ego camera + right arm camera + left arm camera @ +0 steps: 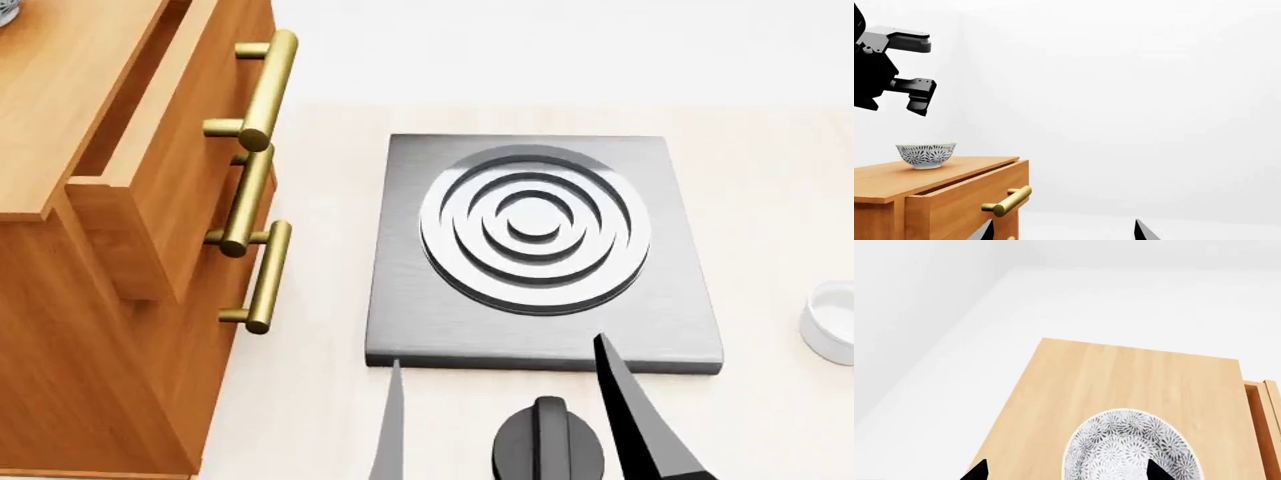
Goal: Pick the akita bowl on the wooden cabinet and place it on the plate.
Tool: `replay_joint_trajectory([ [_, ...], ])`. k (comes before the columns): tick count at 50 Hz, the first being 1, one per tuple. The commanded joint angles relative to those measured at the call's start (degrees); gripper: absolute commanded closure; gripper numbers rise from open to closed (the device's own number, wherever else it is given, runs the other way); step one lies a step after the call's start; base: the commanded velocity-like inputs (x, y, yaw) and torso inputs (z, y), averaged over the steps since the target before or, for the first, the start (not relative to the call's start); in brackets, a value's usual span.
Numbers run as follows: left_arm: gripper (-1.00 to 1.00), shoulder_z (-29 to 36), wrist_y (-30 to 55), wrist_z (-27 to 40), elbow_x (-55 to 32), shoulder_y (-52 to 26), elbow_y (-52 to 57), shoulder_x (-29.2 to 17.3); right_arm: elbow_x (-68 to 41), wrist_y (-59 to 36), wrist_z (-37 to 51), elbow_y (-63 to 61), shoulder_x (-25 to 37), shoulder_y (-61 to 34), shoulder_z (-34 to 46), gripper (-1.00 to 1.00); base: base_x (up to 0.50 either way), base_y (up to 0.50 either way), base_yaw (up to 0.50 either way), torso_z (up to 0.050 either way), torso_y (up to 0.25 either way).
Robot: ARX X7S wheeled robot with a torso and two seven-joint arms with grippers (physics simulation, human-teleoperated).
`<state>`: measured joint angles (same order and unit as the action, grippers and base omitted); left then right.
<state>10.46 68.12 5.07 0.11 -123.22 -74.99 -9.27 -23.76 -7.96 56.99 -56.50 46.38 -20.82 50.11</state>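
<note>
- Akita bowl [926, 155] sat upright on top of the wooden cabinet [941, 192], toward the back of the top, top drawer below it pulled partly out.
- Left gripper [911, 75] hung above the bowl, clear of it, fingers apart; nothing was held.
- In the left wrist view the bowl [1131, 447] lay right under that gripper, between the two fingertips.
- Right gripper [1064, 230] was up high, about level with the cabinet top, fingers apart, empty.
- Bowl looked like patterned ceramic: likely rigid, light-to-moderate weight, glazed so probably slippery, breakable if dropped.
- Best hold probably a pinch over the rim wall, one finger inside, one outside; the round body looked too wide and slick to span.
- The plate was not visible in any view; only a small white cup [834, 320] showed at the edge.
</note>
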Motion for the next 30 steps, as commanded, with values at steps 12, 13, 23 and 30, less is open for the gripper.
replay_joint_trajectory([
  [12, -1.0, 1.79, -1.05, -1.78, 0.03, 0.99, 0.03, -0.05, 0.1, 0.35, 0.17, 0.32, 0.03, -0.21, 0.56, -1.0, 0.0, 0.0, 0.0, 0.0, 0.0],
  [13, -1.0, 1.62, -1.07, -1.7, -0.09, 1.0, 0.03, -0.07, 0.07, 0.4, 0.18, 0.35, 0.05, -0.22, 0.56, -1.0, 0.0, 0.0, 0.0, 0.0, 0.0],
  [23, -1.0, 0.12, -3.62, 1.28, -0.54, 2.14, 0.03, -0.53, 0.03, 0.96, 0.09, 0.88, 0.18, -0.14, 0.7, -1.0, 0.0, 0.0, 0.0, 0.0, 0.0],
  [30, -1.0, 2.08, -4.81, 2.65, 0.72, 4.68, 0.04, -1.09, -0.03, 1.17, 0.07, 1.26, 0.23, -0.14, 0.74, -1.0, 0.0, 0.0, 0.0, 0.0, 0.0],
])
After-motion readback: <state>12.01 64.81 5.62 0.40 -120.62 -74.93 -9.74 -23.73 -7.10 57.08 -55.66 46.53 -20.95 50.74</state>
